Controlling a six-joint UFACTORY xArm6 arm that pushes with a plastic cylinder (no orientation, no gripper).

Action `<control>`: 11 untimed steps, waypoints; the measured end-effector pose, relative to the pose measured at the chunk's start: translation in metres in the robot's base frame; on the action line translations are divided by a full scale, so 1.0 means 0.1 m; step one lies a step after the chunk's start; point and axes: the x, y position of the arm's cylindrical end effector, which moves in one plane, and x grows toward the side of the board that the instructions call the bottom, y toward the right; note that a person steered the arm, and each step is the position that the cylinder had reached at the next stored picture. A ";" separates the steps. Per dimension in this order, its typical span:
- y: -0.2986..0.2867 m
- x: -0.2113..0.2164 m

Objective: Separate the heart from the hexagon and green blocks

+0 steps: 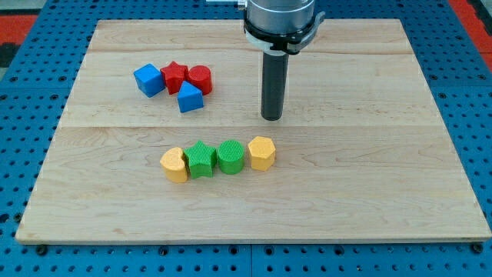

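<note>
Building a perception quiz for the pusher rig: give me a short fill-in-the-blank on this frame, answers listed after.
1. The yellow heart sits at the view's ____ end of the lower row of four blocks.
2. The green star and the green cylinder lie between the heart and the yellow ____.
3. My tip stands toward the view's ____ from that row, touching no block.
4. The upper cluster holds two blue blocks and two ____ ones.

Answers: left; hexagon; top; red

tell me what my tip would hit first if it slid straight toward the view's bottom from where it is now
Probably the yellow hexagon, the right end of the lower row; my tip stands just above it in the view. The line could instead graze the green cylinder beside it; depth is unclear.
</note>
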 end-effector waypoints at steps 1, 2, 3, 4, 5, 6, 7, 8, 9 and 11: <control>0.17 0.00; 0.17 0.00; 0.18 0.03; -0.10 0.33; -0.65 0.51; -0.91 0.46; -1.35 0.60; -1.50 0.69; -1.28 0.82; -1.28 1.07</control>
